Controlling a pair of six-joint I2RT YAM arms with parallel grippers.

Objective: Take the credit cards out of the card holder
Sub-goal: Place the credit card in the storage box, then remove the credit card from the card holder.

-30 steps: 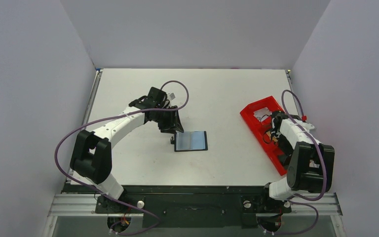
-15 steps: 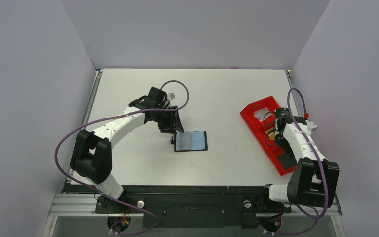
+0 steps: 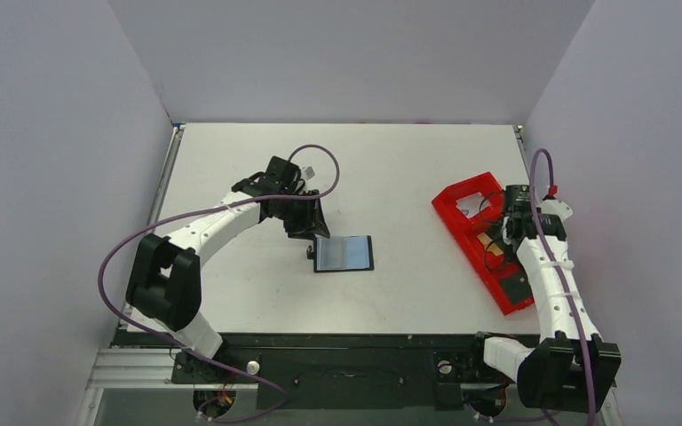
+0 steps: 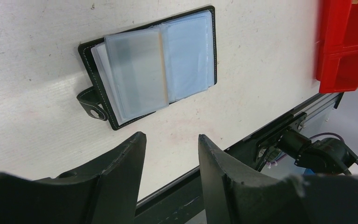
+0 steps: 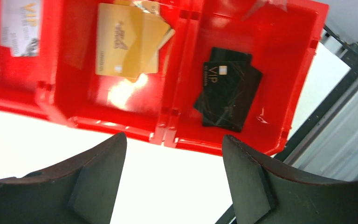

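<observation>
**Left wrist view: holder lies open, both hands empty**

Left gripper (image 4: 170, 140) hangs with its fingers apart and nothing between them, just near of the card holder (image 4: 186, 42). The holder lies spread flat on the table (image 4: 28, 56), left of centre, with its closing tab (image 4: 92, 103) sticking out toward the gripper. Its clear sleeves (image 4: 137, 70) fan loosely, and whether a card remains inside I cannot tell.

The holder looks light and floppy, with a soft cover and slick plastic leaves, so it would likely slide under a tug. Pinning the cover edge or tab seems the best hold. Any card should be pinched by an exposed edge (thin, stiff and slippery).

Far right, the right gripper (image 5: 172, 140) hovers, jaws wide and empty, above the red tray (image 5: 182, 126). The tray holds gold cards (image 5: 126, 44) and black cards (image 5: 228, 91).

Compared with a second ago, the right gripper has opened and lifted out of the tray, while the left arm and holder have not moved.
</observation>
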